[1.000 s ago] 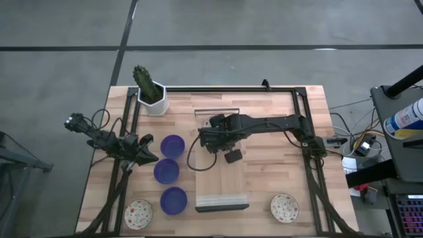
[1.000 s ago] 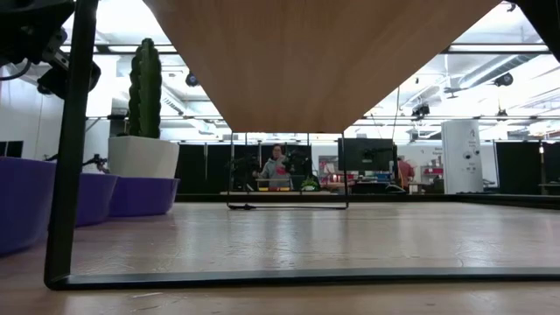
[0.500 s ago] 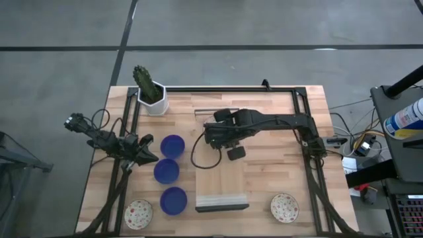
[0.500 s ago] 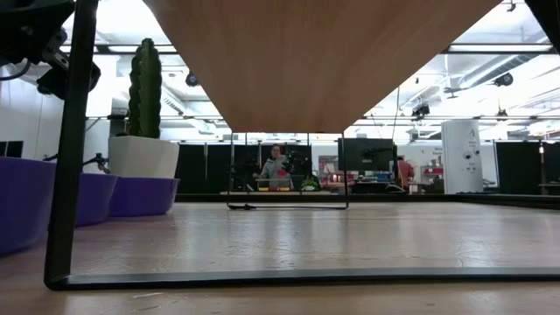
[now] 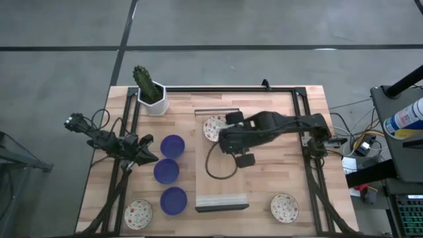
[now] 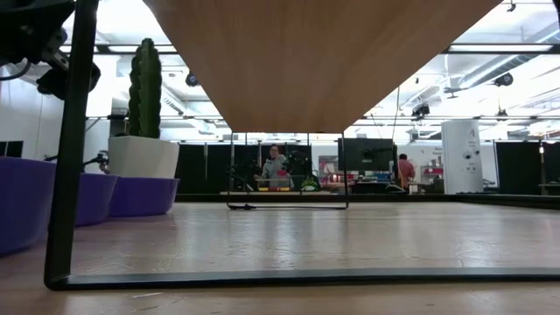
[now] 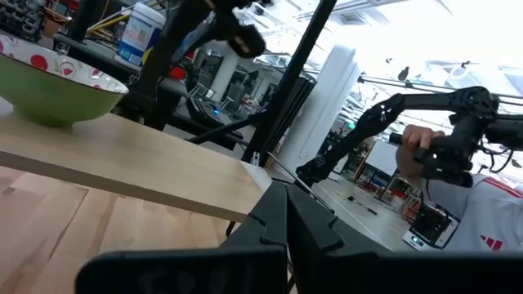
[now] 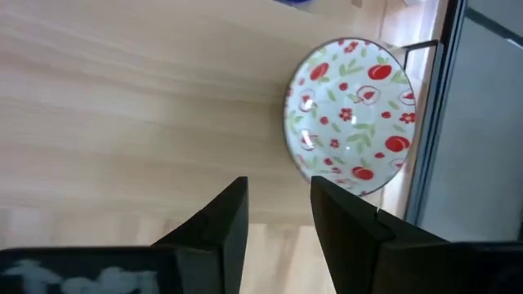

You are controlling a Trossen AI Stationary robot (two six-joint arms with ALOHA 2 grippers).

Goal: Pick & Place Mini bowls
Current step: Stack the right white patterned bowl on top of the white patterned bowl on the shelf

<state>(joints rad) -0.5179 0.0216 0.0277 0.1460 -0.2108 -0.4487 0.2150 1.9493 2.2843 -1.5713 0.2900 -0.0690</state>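
High view: right gripper point(image 5: 223, 135) open beside patterned bowl point(image 5: 213, 127) on shelf point(image 5: 221, 178).

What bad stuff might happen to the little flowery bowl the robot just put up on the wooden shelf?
1. The patterned bowl sits near the edge of the raised shelf. A bump could tip it off.
2. The right claw is open and close beside the bowl, so a sideways swing may knock it.
3. The arm's cable loops over the shelf and might drag across the bowl.
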